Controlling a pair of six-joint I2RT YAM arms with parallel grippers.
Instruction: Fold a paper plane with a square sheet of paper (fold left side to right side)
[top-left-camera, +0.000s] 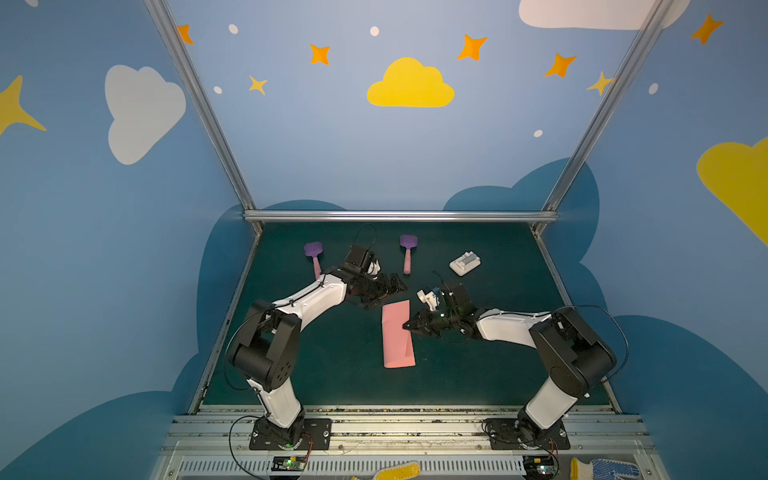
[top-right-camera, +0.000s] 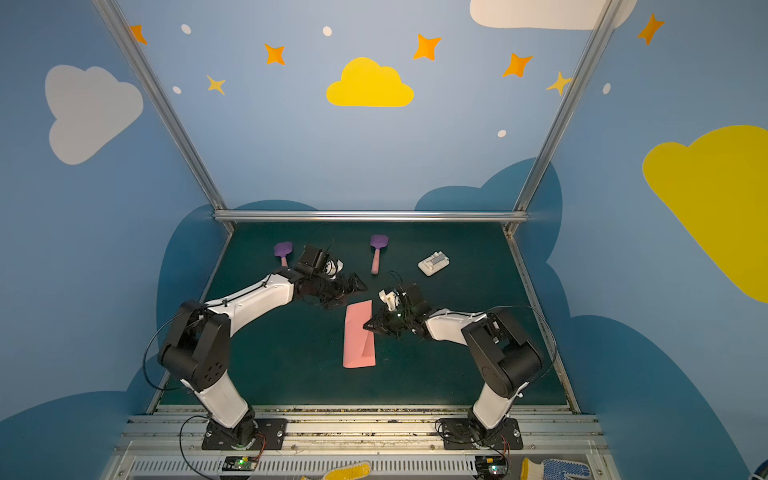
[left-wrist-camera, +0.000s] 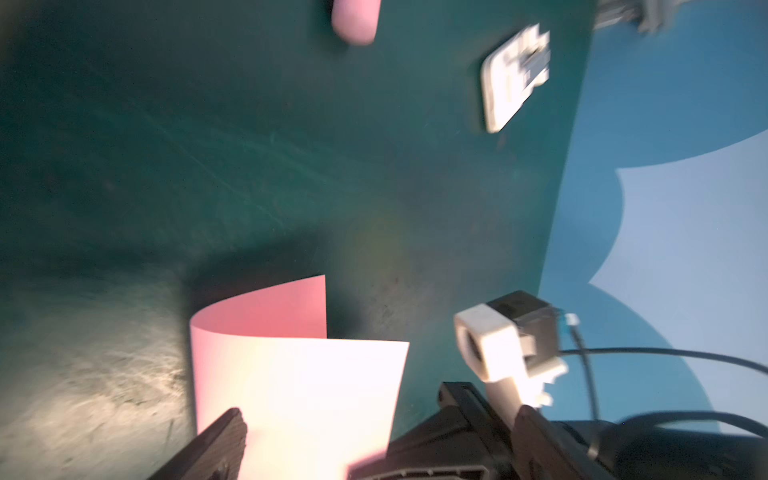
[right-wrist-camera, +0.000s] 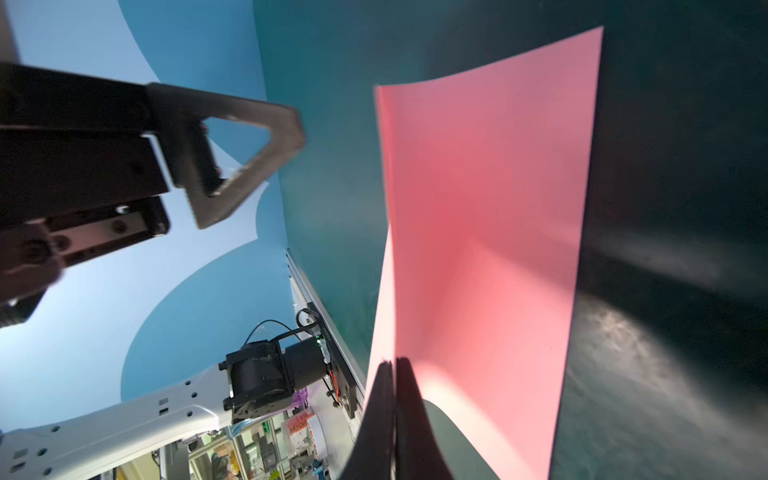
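square sheet of paper folded over into a tall pink strip, mid green mat, right gripper at its 3 o'clock edge, jaws squeezed together pinching the top flap, left gripper spread wide, hovering just off the 11 o'clock corner

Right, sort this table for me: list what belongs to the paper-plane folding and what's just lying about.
Job in hand:
- square sheet of paper, pink, folded over
- right gripper, shut on the sheet's edge
- left gripper, open, near the sheet's far end

Just lying about:
- purple spatula
- second purple spatula
- white plastic block
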